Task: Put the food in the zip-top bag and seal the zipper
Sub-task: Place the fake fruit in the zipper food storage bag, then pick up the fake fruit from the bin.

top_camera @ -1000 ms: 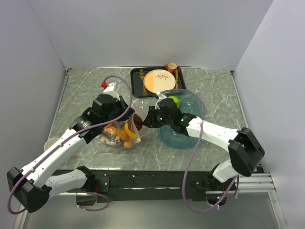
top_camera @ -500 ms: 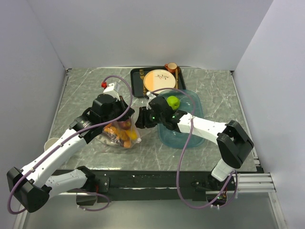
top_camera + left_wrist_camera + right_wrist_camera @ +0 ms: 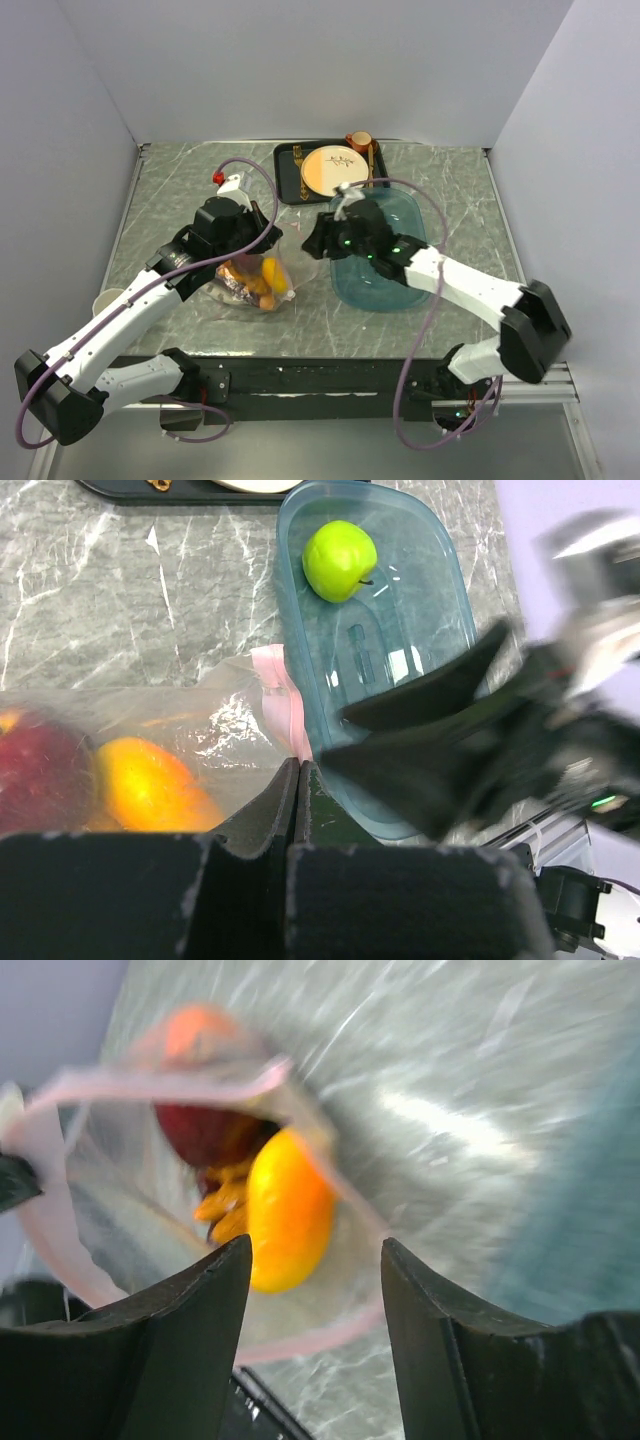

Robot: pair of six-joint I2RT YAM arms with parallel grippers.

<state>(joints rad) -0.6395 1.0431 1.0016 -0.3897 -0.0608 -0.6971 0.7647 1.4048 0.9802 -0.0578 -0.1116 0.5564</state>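
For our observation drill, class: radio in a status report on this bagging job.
Left tool shut on zip-top bag edge. Right tool open, empty, by bag mouth. Red apple, orange bagged; green apple in teal tray. Zipper unsealed.

Light bright, even, diffuse from overhead; soft shadows under arms on table [image 3: 170, 200]. Top view sharp. Right wrist view motion-blurred beyond the gripper fingers. Left wrist view: right arm [image 3: 450, 750] smeared; white glare on tray [image 3: 405, 665], bag [image 3: 220, 715].

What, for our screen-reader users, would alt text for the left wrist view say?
The left gripper, shut on the zip-top bag, fills the foreground; a red apple and an orange show through it. Beyond, a green apple lies in a teal tray; the right arm is blurred.
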